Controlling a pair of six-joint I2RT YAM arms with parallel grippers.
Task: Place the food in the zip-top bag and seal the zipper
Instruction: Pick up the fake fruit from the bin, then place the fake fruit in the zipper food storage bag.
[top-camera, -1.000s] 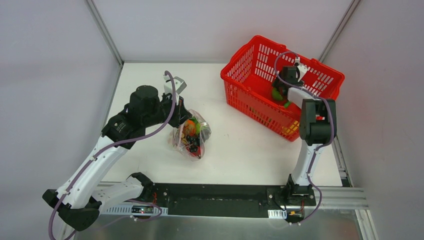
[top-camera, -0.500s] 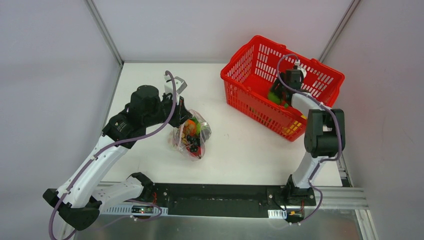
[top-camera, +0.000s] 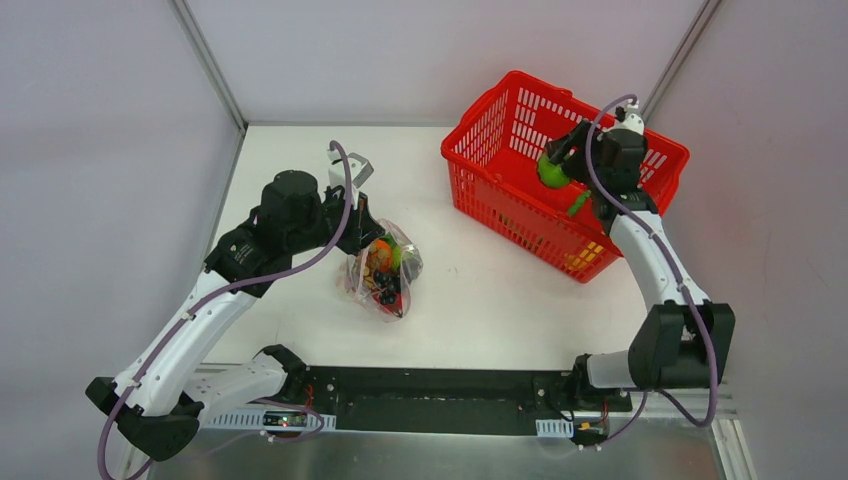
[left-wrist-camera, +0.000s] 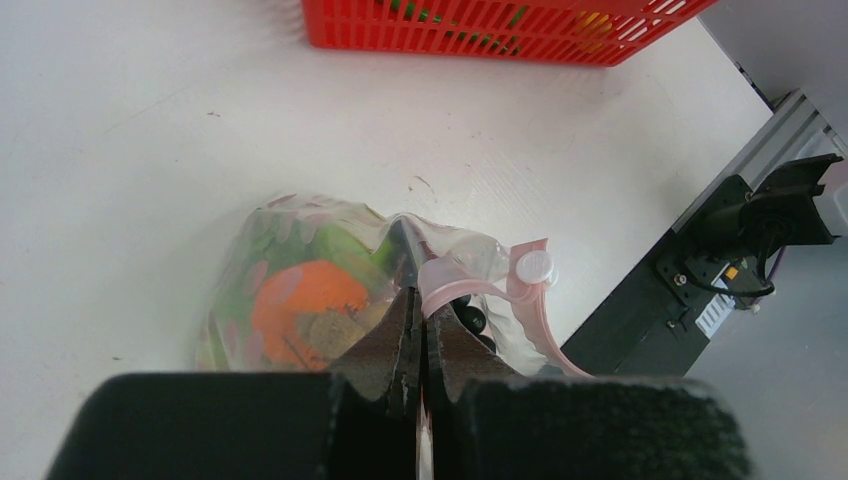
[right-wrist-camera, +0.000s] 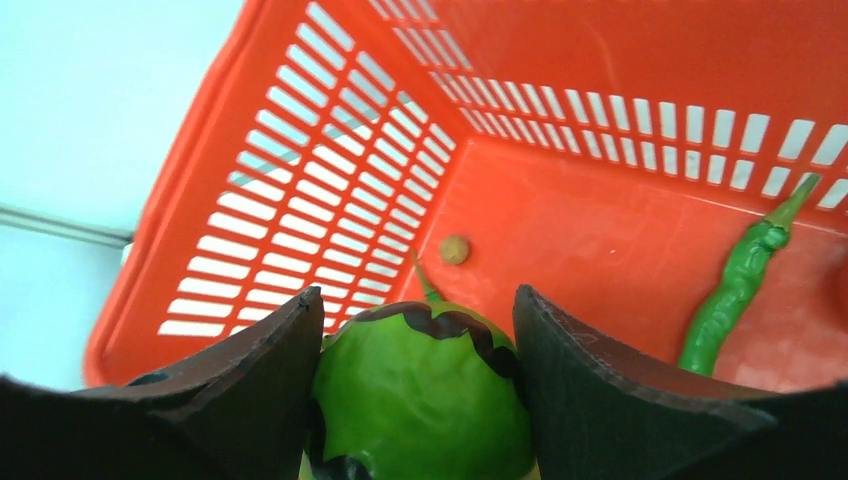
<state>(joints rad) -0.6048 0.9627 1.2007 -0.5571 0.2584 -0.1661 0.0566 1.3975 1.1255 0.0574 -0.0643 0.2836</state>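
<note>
Left wrist: left gripper (left-wrist-camera: 415, 330) fingers pressed together, pinching zipper (left-wrist-camera: 530, 300) of zip-top bag (left-wrist-camera: 300, 225) on table (left-wrist-camera: 150, 150); food (left-wrist-camera: 300, 310) inside blurred by crinkled plastic. Right wrist: right gripper (right-wrist-camera: 415, 305) clamps green fruit (right-wrist-camera: 425, 400), bottom cut off, over red basket (right-wrist-camera: 250, 230).

The round green toy fruit (right-wrist-camera: 425, 395) is cut off by the right wrist view's bottom edge, its flanks hidden behind the black fingers (right-wrist-camera: 250, 400) of the right gripper (right-wrist-camera: 418, 300). The left gripper (left-wrist-camera: 420, 320) hides the near mouth edge of the clear crinkly zip-top bag (left-wrist-camera: 300, 240). The toy pieces (left-wrist-camera: 305, 305) inside blur together.
</note>
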